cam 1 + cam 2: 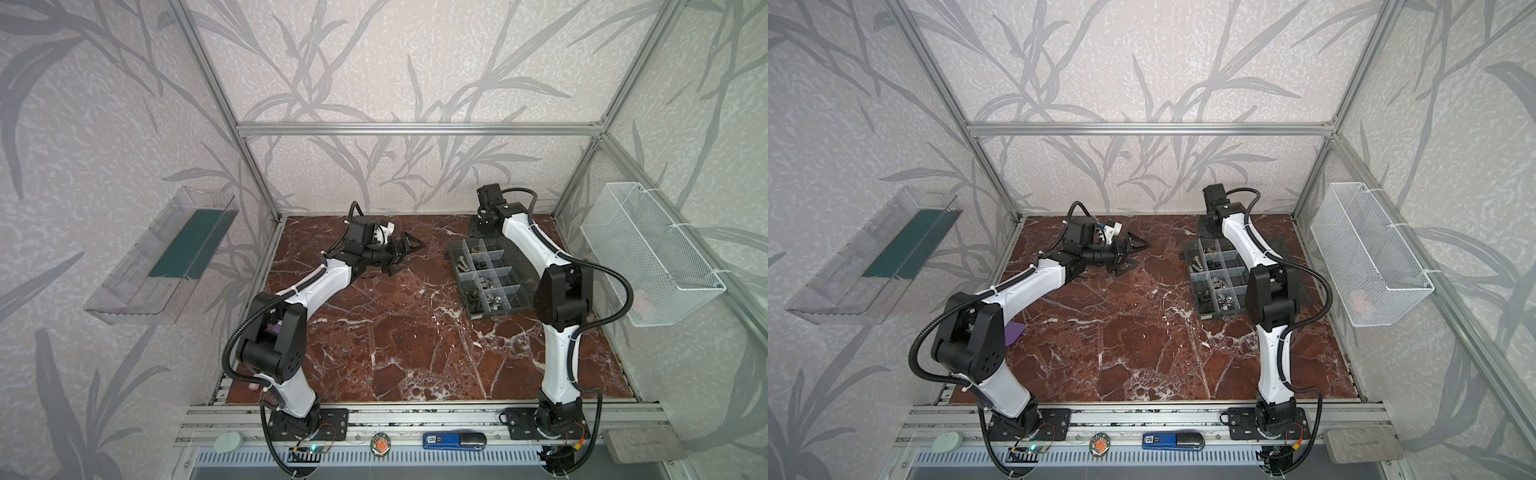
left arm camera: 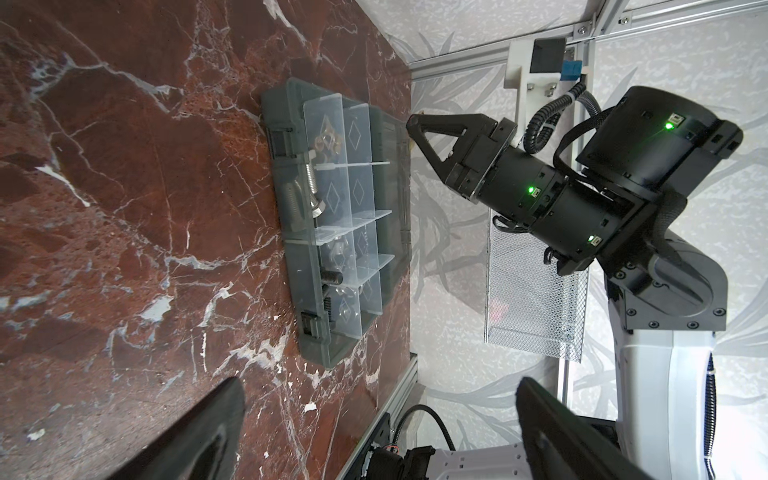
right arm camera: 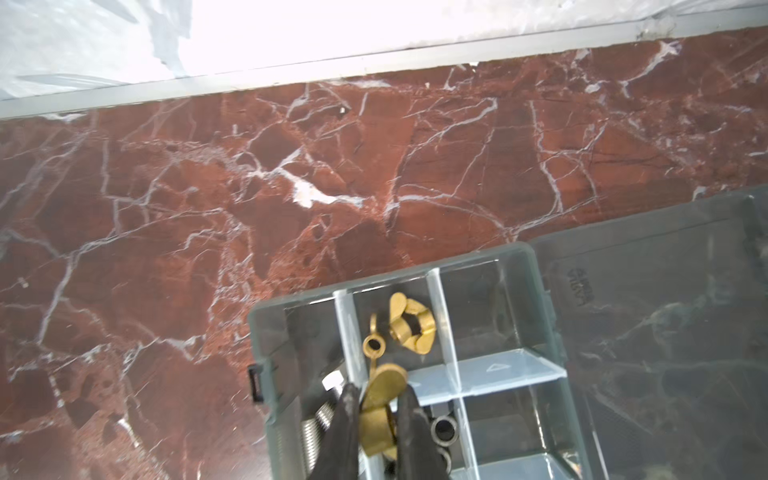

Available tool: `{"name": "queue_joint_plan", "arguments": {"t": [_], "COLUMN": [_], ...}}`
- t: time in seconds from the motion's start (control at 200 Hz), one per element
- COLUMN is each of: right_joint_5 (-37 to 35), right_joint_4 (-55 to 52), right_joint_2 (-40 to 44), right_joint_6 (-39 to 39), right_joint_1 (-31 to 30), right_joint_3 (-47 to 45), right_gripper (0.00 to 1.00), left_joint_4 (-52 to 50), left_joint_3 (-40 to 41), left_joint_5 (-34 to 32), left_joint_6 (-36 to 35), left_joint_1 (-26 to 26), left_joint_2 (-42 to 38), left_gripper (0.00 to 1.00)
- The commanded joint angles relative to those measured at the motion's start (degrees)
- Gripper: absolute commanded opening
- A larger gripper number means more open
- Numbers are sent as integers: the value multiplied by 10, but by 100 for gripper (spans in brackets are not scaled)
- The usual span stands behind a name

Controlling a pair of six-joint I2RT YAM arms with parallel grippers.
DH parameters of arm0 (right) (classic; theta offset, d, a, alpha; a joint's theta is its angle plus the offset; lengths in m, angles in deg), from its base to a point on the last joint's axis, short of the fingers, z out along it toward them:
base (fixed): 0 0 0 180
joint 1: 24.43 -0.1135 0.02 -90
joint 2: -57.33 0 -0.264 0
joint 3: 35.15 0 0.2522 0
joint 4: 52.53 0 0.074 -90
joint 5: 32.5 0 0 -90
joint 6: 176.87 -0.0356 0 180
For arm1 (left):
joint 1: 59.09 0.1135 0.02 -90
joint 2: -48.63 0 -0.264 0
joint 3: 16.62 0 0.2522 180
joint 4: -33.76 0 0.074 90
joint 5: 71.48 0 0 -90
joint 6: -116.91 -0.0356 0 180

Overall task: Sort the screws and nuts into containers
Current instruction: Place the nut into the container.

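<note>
The right gripper [image 3: 379,392] is closed on a brass wing nut [image 3: 377,419] above the box [image 3: 266,332], near the compartment where more such nuts [image 3: 411,322] lie. The left gripper [image 1: 409,257] is wide open and empty. No loose pieces show on the table [image 1: 374,332]; sorting seems nearly done.

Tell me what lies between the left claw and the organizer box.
Nothing: only bare red marble tabletop separates the left claw, its jaws open, from the organizer box. Both top views show it, and so does the left wrist view.
</note>
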Motion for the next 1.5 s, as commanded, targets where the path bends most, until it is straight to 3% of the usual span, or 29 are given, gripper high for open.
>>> {"name": "queue_joint_plan", "arguments": {"t": [0.0,0.305,0.855,1.15,1.29,1.415,1.495], "right_joint_5": [6,-4,5,11,11,1,-9], "right_joint_4": [-30,-51,-84,-98,-92,-56,-30], "right_joint_2": [-38,-80,-97,-62,-5,77,135], "right_joint_6": [13,19,31,32,32,32,30], "right_joint_1": [0,11,19,19,19,19,19], "right_joint_3": [29,67,104,103,61,-30,-100], "right_gripper": [9,11,27,31,39,57,75], "left_joint_4": [-8,-20,-33,-42,-101,-171,-220], "left_joint_3": [-16,-15,-3,5,-7,-25,-39], "left_joint_5": [1,3,-1,-5,-27,-65,-115], "left_joint_6": [4,-4,-15,-27,-77,-135,-180], "left_joint_1": [-1,-1,2,4,9,26,38], "left_joint_2": [5,6,-11,-27,-47,-75,-98], "left_gripper": [100,100,99,99,100,100,99]}}
